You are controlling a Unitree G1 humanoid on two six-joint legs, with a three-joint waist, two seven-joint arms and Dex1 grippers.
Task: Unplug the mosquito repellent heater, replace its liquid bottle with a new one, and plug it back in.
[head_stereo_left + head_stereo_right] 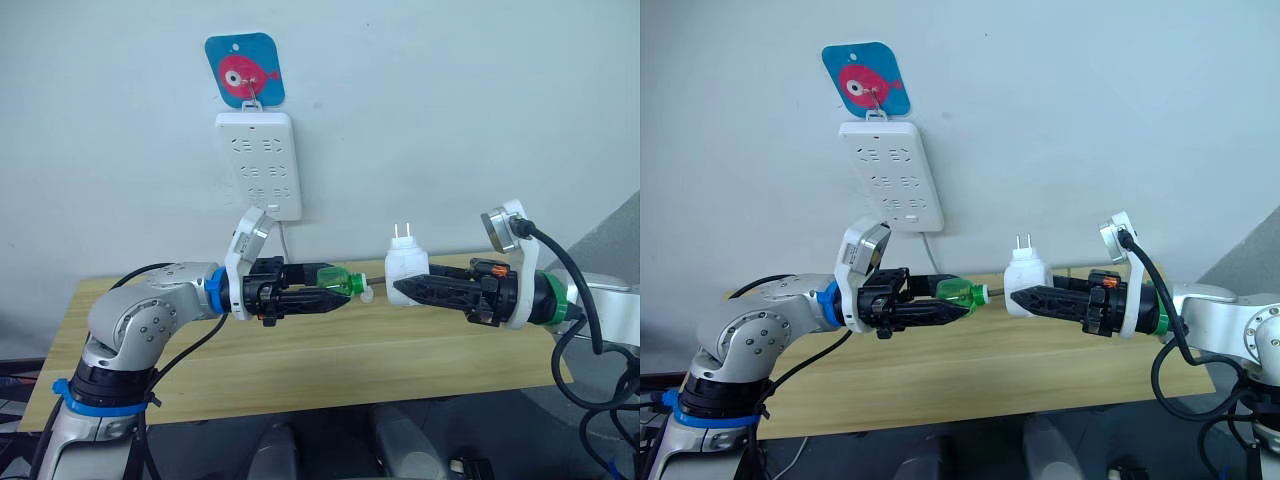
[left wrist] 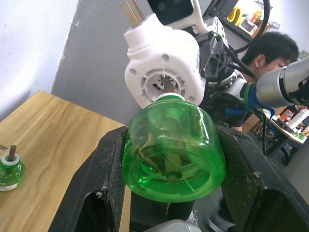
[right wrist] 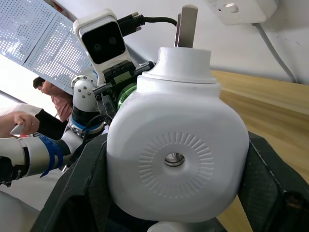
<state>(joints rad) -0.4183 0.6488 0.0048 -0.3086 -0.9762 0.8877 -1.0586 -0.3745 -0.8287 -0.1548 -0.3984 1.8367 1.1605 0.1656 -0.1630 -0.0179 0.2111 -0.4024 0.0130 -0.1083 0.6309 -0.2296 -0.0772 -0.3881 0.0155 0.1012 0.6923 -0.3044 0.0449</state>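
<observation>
One heater [image 1: 406, 270] in play, with two prongs [image 1: 403, 233] sticking up from it. Green bottles: two, one [image 1: 340, 281] up at the heater's mouth, another [image 2: 9, 167] standing on the table [image 1: 330, 360]. One table. One power strip [image 1: 260, 165] on the wall, hanging under one blue fish sign [image 1: 244, 69]. Two grippers, left [image 1: 335, 295] and right [image 1: 404, 289]. And two people in the background: one [image 2: 270, 53], two [image 3: 50, 92].

silver arms | black claws [image 1: 345, 290] | blue/green wrist rings | black cables
</observation>
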